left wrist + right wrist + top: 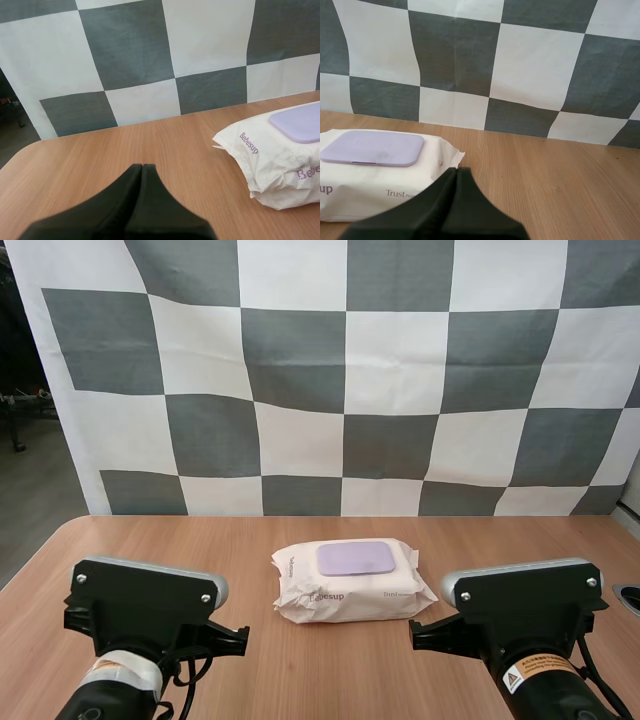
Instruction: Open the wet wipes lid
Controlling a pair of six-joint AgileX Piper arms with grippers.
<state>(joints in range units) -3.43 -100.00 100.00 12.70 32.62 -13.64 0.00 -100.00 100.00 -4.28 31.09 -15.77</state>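
Wet wipes pack [352, 583] lies flat mid-table [140, 540], purple lid [356, 558] flush on top. Left gripper [141, 167] sits near-left of the pack, fingers pressed together, holding nothing. Right gripper [457, 171] sits near-right by the pack's corner, fingers also together, empty.

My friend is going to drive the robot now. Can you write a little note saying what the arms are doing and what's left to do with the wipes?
Left gripper: jaws shut, empty, over the table to the left of the pack of wet wipes.
Right gripper: jaws shut, empty, near the pack's right end.
Pack: lying flat mid-table, its purple lid on top, closed.
Done: nothing so far.
Left: get to the lid and lift it open.
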